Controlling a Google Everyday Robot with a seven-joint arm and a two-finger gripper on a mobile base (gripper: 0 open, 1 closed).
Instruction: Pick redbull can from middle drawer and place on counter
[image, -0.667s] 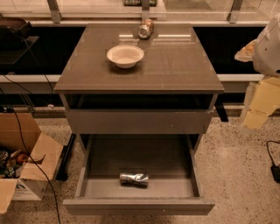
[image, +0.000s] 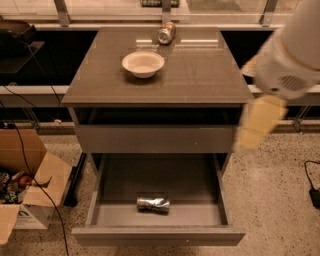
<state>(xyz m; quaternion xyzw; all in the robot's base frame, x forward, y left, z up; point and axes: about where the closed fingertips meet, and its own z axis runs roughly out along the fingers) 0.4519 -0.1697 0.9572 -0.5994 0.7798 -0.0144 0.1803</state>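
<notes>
We see the can (image: 153, 204) on its side, long axis left-right, near the front wall of the drawer (image: 165, 177), bare floor around it; the gripper (image: 254, 129) hangs just right of the counter (image: 200, 70), open or closed we cannot tell.

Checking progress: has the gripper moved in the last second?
Yes. The gripper has shifted left, now at the counter's right front corner; the redbull can lies in the middle drawer.

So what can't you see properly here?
Camera view:
- Pale yellow gripper, right of the grey upper drawer front: its white arm runs off the right edge.
- Space behind that front: dark, under the glossy grey-brown counter.
- Dented silver can in the wide grey middle drawer: markings too small.
- Brown cardboard box: cut off by the left edge.
</notes>
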